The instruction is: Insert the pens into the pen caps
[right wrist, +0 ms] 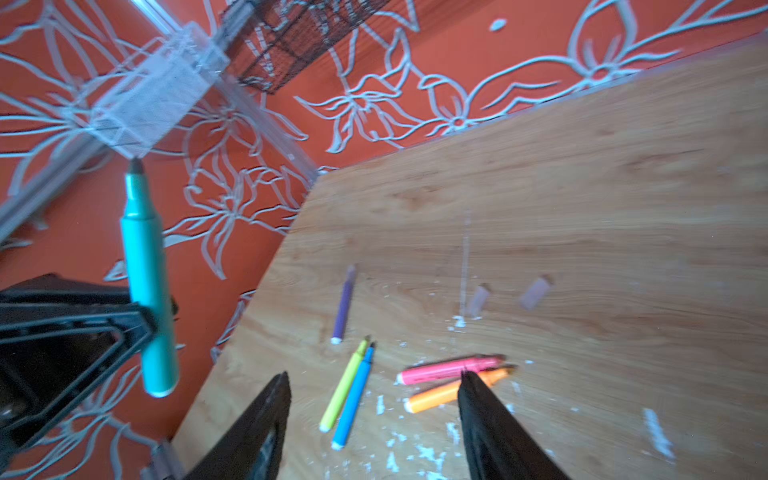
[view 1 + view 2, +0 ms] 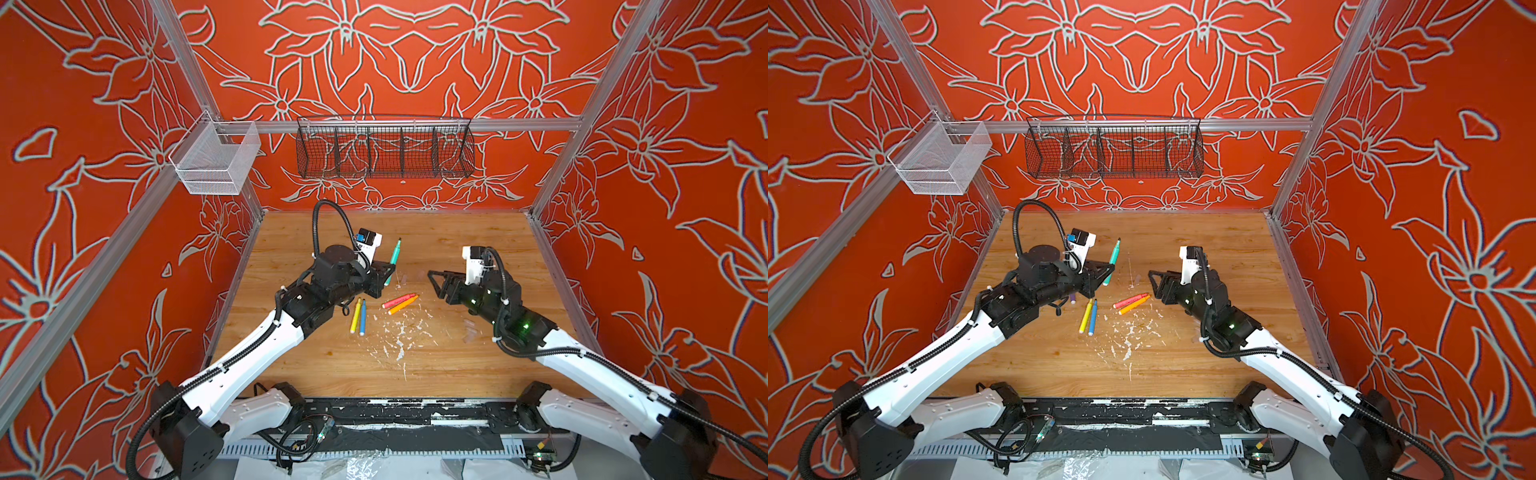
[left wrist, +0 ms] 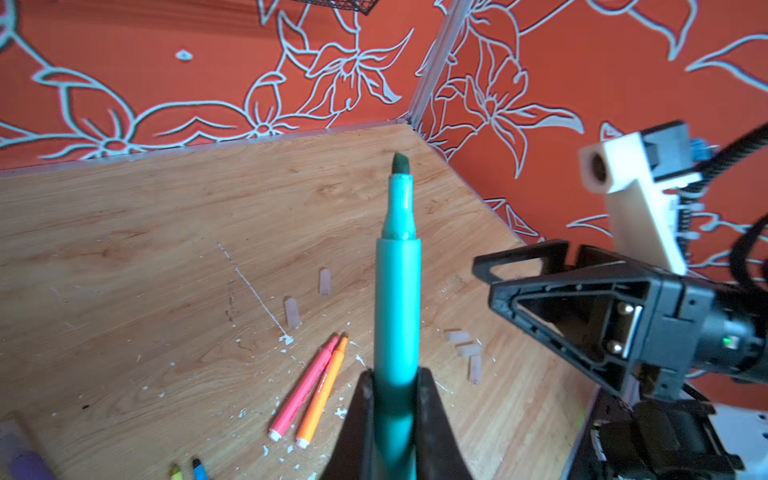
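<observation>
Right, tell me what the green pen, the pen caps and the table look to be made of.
The green pen: smooth moulded plastic by the look, even colour, soft sheen; darker tip may be felt.
The pen caps: clear, slightly frosted plastic; the wood shows through them.
The table: wood or wood-look laminate, matt, grain visible, flecked with white; which, I cannot tell.

Both top views: high above front edge, looking down over whole table [image 2: 457,365].
Left wrist: close, facing back-right corner, right gripper [image 3: 487,281].
Right wrist: close, facing back-left corner.
Wrist views share pink pen [image 3: 305,387], orange pen [image 3: 323,391].
</observation>
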Available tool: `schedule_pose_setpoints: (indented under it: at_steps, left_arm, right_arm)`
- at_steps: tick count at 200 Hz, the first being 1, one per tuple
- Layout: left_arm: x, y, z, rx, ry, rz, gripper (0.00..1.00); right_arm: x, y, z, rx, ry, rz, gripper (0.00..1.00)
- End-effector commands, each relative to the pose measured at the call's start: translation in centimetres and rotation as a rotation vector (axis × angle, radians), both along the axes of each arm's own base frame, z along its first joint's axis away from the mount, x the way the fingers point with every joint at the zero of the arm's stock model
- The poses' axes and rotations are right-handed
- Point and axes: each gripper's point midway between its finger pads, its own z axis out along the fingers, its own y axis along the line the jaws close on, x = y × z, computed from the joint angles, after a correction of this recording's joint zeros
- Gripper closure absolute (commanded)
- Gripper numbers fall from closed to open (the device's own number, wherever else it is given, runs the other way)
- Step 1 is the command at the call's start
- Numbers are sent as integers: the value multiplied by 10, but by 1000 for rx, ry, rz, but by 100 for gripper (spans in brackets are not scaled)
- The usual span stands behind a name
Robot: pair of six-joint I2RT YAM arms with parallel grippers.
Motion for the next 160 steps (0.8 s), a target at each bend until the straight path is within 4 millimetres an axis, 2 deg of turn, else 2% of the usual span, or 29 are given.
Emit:
schedule_pose_setpoints:
  at_steps: [1, 31, 63, 81, 94, 138, 160]
  left_arm:
    - [-16, -10, 22, -53, -75, -92, 100]
    - [-27, -21, 16, -1, -84, -168, 100]
    - [-37, -40, 5, 63, -115, -222, 100]
    - [-41, -48, 2, 85, -139, -247, 100]
    - [-45, -51, 3, 90, -147, -267, 100]
    - [-51, -54, 5, 101, -182, -305, 100]
    - [-56, -57, 1, 104, -185, -338, 100]
  right_arm:
    - [-25, 33, 38, 218, -68, 207, 35]
    - [-57, 52, 70, 348, -155, 360, 35]
    - [-73, 59, 78, 355, -170, 373, 35]
    - [-71, 56, 76, 352, -169, 329, 35]
    - [-65, 52, 73, 341, -157, 288, 39]
    - [-58, 48, 67, 290, -136, 236, 63]
    - [-57, 46, 64, 289, -136, 220, 64]
